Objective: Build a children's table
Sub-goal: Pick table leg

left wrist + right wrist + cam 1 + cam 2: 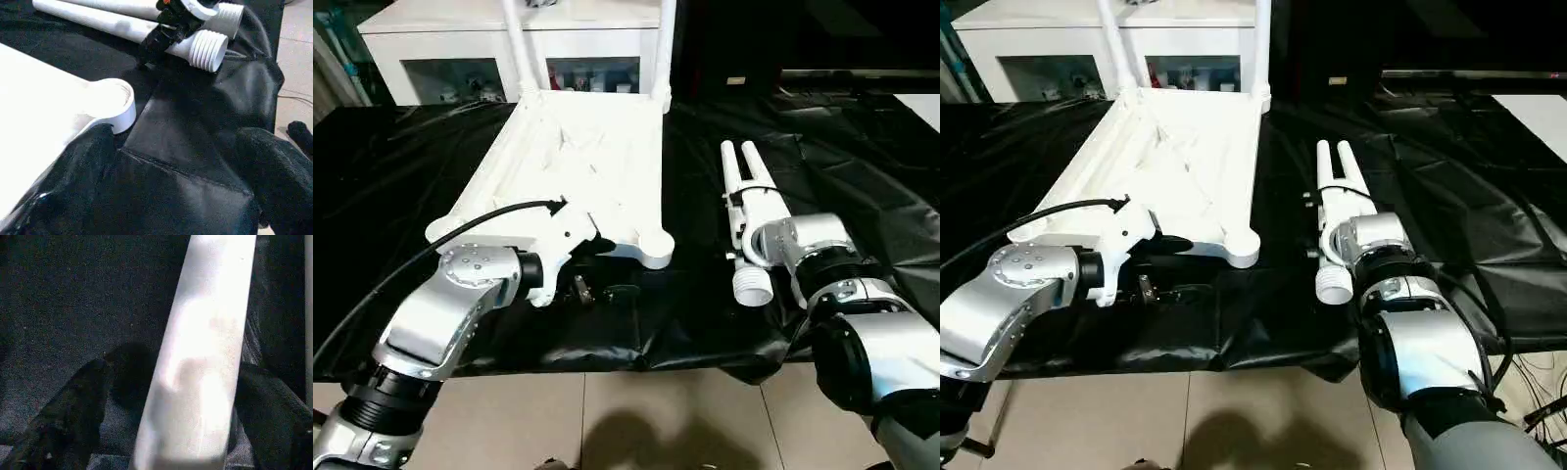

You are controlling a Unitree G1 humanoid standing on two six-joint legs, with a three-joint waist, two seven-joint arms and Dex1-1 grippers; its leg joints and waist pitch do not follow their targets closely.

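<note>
Where the black plastic sheet [431, 166] covers the work surface, the following items lie.

Tabletop [592, 147]: white plastic, rectangular, upside down with ribbed underside showing. Two legs already stand upright in its far corner sockets, one at far left [517, 44], one at far right [663, 49]. Near right corner socket [115, 98] is round and unfilled, resting on the sheet.

Loose legs [744, 186]: two white tapered tubes lying side by side on the sheet, well to the right of the tabletop, thin ends pointing away from the robot. One threaded, ribbed end [208, 49] faces the near edge of the sheet.

Left gripper [582, 286]: at the tabletop's near edge, close to the near right corner. Black fingers [279, 171] spread wide, holding nothing; the sheet and the near right socket lie between and beyond them.

Right gripper [171, 396]: lowered over the loose legs near their threaded ends. Its two black fingers [73, 411] stand on either side of one leg [205, 347], apart rather than clamped; whether the pads touch the tube cannot be told.

White cabinet with glass doors [440, 39]: behind the far edge of the sheet.

Tiled floor [636, 421]: beneath the near edge.
</note>
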